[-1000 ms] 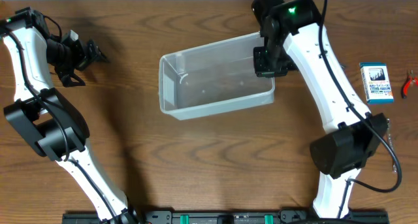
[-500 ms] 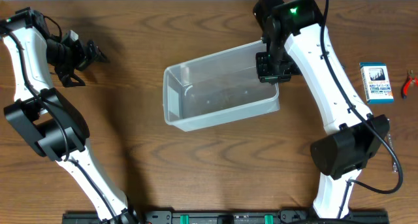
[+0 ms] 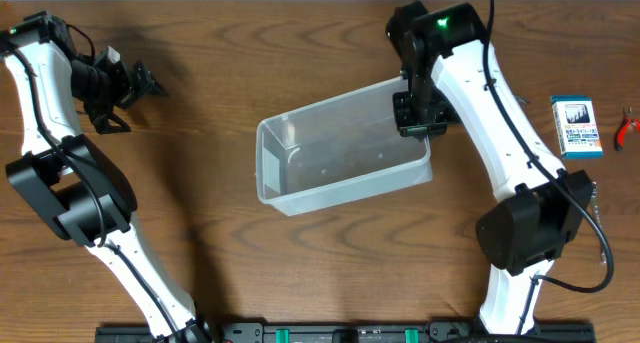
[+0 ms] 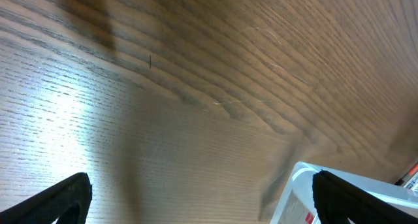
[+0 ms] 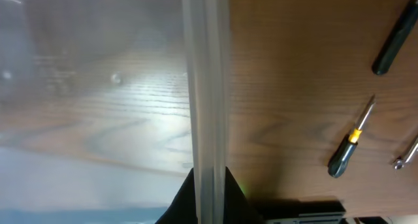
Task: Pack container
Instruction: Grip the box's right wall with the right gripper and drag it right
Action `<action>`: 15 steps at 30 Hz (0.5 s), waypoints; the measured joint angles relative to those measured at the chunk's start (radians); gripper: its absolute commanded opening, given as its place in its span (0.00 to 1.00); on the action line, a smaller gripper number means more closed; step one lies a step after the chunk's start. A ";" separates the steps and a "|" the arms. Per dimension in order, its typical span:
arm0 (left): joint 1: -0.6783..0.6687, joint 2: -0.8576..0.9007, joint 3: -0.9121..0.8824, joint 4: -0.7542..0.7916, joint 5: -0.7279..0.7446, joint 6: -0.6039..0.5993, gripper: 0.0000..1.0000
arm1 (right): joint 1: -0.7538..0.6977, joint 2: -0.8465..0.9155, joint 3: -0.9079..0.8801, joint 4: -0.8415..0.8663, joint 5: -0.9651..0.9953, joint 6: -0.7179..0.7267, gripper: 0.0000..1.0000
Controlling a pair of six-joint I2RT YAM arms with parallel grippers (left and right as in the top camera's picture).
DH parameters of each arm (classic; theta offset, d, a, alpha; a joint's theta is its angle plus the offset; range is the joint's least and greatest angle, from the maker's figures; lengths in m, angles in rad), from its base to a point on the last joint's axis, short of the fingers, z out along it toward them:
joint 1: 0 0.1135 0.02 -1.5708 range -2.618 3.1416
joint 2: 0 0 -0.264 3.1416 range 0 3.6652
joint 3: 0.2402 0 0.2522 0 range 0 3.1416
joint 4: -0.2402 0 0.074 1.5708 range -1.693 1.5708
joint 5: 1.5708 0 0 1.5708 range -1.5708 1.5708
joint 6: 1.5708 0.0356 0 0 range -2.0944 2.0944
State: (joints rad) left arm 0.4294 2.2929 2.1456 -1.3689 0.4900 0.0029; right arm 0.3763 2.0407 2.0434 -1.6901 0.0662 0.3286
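The container [image 3: 263, 168], a clear plastic tub with rounded corners, hangs empty above the table's middle, slightly skewed. My right gripper [image 3: 415, 113] is shut on the rim of its right end wall. In the right wrist view the thick rim [image 5: 204, 87] runs straight up between the two dark fingers of that gripper [image 5: 210, 179]. My left gripper [image 3: 140, 83] is open and empty at the far left, well away from the tub. In the left wrist view its gripper [image 4: 202, 201] hangs over bare wood, with a corner of the container [image 4: 294, 198] by its right finger.
A small blue-and-white box [image 3: 575, 126] and red pliers [image 3: 627, 128] lie at the right edge. The right wrist view shows a screwdriver with a yellow band [image 5: 349, 142], a dark handle [image 5: 395, 41] and a metal tool tip [image 5: 408, 155] on the wood beside the tub.
My right gripper has carried the container toward the table's front and a little to the right. The left arm has not moved.
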 measured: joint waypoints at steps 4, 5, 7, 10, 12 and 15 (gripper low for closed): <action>0.000 0.000 0.000 0.000 0.000 0.000 0.98 | -0.011 -0.006 -0.035 0.040 0.002 -0.001 0.01; 0.000 0.000 0.000 0.000 0.000 0.000 0.98 | -0.014 -0.008 -0.038 0.047 0.002 -0.001 0.01; 0.000 0.000 0.000 0.000 0.000 0.000 0.98 | -0.021 -0.012 -0.041 0.058 0.002 -0.001 0.01; 0.000 0.000 0.000 0.000 0.000 0.000 0.98 | -0.031 -0.017 -0.042 0.069 0.006 -0.002 0.01; 0.000 0.000 0.000 0.000 0.000 0.000 0.98 | -0.036 -0.019 -0.046 0.084 0.008 -0.010 0.01; 0.000 0.000 0.000 0.000 0.000 0.000 0.98 | -0.042 -0.021 -0.065 0.111 0.012 -0.026 0.01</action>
State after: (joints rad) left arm 0.4294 2.2929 2.1456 -1.3689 0.4900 0.0029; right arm 0.3340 2.0193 1.9781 -1.5787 0.0780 0.3023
